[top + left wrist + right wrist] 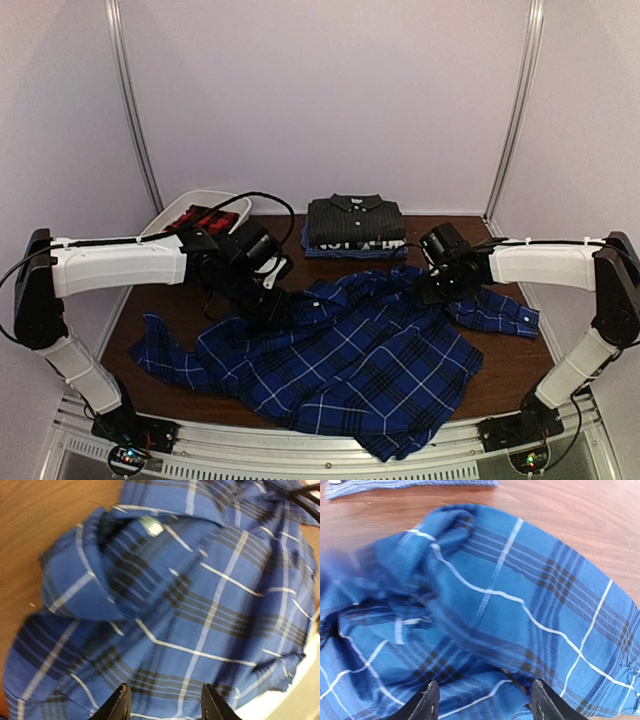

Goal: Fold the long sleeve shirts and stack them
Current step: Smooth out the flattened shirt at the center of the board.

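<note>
Blue-and-black plaid shirt [350,370]: spread rumpled and unfolded over the table [128,312], from centre to the 6 o'clock edge, one sleeve trailing to 8 o'clock, a cuff at 3 o'clock.

Left gripper [165,706]: over the collar area at about 10 o'clock of the shirt. Jaws part-way apart, nothing clamped; the blurred wrist view does not settle whether the tips touch the cloth.

Right gripper [484,703]: over the shirt's shoulder at 1 o'clock. Jaws wide apart, holding nothing.

Dark charcoal striped shirt [355,218]: folded, at 12 o'clock, on top of a stack.

Red-and-black plaid shirt [205,217]: inside the white tub [222,196] at 10 o'clock.
</note>
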Robot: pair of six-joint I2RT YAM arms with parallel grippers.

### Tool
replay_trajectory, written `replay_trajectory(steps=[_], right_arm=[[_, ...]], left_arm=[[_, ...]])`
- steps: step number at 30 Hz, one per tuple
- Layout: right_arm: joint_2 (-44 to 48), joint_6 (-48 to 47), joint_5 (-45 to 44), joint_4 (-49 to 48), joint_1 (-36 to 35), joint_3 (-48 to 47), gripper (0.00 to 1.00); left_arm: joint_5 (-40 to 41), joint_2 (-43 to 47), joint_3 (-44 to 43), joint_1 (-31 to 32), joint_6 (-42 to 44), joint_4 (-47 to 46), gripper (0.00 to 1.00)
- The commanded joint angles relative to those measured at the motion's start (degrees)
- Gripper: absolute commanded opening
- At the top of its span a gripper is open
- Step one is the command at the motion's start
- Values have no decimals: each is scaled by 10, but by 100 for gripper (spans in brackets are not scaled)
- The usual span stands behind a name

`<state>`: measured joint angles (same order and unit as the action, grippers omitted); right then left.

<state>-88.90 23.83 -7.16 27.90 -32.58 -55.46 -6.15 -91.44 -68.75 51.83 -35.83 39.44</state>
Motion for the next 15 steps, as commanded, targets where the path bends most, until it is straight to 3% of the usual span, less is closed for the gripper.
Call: replay_trajectory(steps=[1,15], right_arm=[[13,4,-20,9,-27,-27,65],[-5,26,-19,-13,-87,-50,66]], left_arm=[[62,-52,-44,-11,62,18,52],[163,-166,-141,-22,85,55,54]])
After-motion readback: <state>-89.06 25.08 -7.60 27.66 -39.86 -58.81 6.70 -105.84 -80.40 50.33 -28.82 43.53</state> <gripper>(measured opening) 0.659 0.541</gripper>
